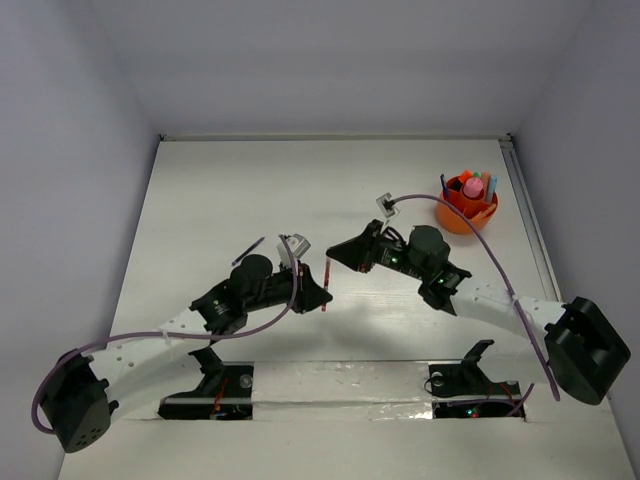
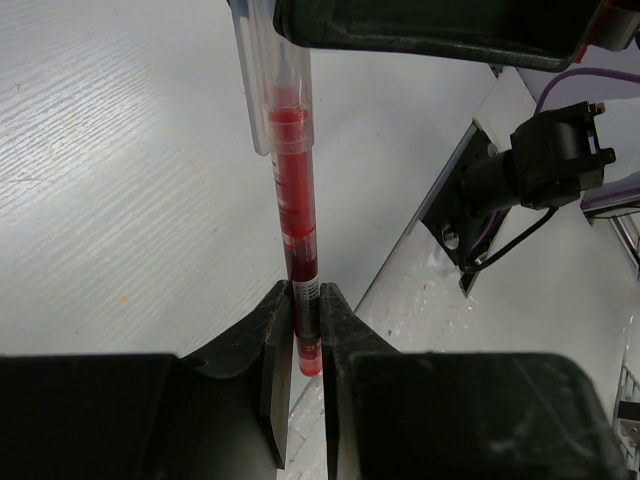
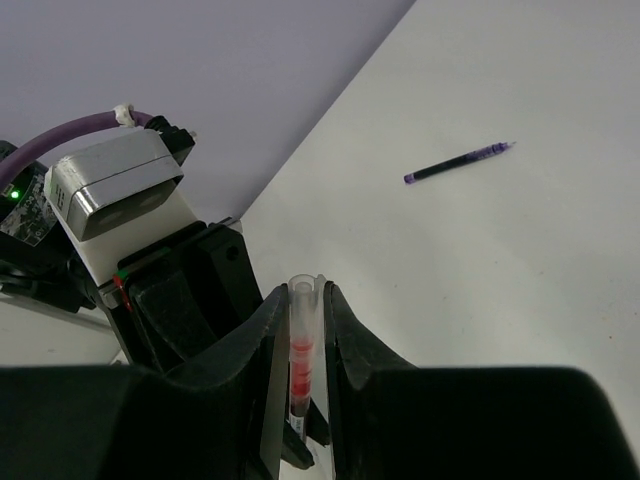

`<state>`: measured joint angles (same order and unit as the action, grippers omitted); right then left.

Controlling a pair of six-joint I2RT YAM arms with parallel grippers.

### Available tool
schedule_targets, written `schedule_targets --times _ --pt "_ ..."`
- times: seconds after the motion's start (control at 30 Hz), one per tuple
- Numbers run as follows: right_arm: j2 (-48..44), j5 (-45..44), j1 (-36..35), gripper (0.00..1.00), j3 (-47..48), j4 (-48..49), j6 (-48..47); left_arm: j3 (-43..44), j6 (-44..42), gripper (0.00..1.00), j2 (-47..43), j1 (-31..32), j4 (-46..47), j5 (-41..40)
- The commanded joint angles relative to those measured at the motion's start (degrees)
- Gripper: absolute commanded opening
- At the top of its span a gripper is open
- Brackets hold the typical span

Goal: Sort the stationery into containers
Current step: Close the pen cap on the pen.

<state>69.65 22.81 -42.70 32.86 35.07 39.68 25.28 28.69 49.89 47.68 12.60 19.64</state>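
Holding red pen (image 2: 296, 200) — left gripper (image 2: 305, 320), right gripper (image 3: 305, 335); purple pen (image 3: 460, 163) apart.

- The left arm (image 1: 140, 342) had a white link dotted with small holes, black joints and a bulky black block at its shoulder end.
- The right arm (image 1: 500, 303) had the same white link and black joints.
- A thick purple cable (image 3: 70, 140) ran along each arm.
- The fingers (image 2: 265, 360) were black and wedge-shaped, with flat inner faces.
- A grey box (image 3: 115, 190) sat on one wrist, with a small green light (image 3: 10, 192) beside it.
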Motion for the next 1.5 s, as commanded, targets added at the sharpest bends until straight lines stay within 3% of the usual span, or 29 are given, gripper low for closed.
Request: schedule_targets --times 0.0,0.37,0.77,0.8,0.93,1.07,1.23,1.47 --pt "1.28 12.61 -2.83 0.0 -3.24 -17.22 -1.71 6.97 -2.14 0.0 -4.88 -1.54 20.45 -7.77" --pt "3.65 6.11 -11.26 0.0 -10.98 -13.28 2.15 11.46 -0.39 0.0 -2.52 -4.09 21.59 -5.75" --pt "4.45 2.61 -12.32 0.0 -9.39 -14.33 2.15 10.94 0.14 0.0 -2.08 -4.61 24.14 -4.96" --pt "2.27 1.81 -12.32 0.03 -9.57 -14.68 3.02 10.24 0.84 0.0 -1.99 -4.61 25.01 -4.26" --pt "-4.68 -1.1 -11.27 0.36 -7.91 -18.36 2.25 5.23 2.33 0.0 -2.08 -4.61 25.9 -3.99" --pt "-9.79 4.32 -5.14 0.53 -7.46 -19.51 0.93 0.49 3.39 0.0 -3.65 -4.61 25.37 -4.43" --pt "-15.75 7.78 -2.57 0.62 -4.84 -24.23 -3.9 -1.63 3.92 0.0 -4.36 -4.61 25.19 -3.56" --pt "-19.02 7.16 0.95 0.63 2.45 -31.2 -11.11 -4.01 4.89 0.0 -2.26 -4.61 29.15 0.75"
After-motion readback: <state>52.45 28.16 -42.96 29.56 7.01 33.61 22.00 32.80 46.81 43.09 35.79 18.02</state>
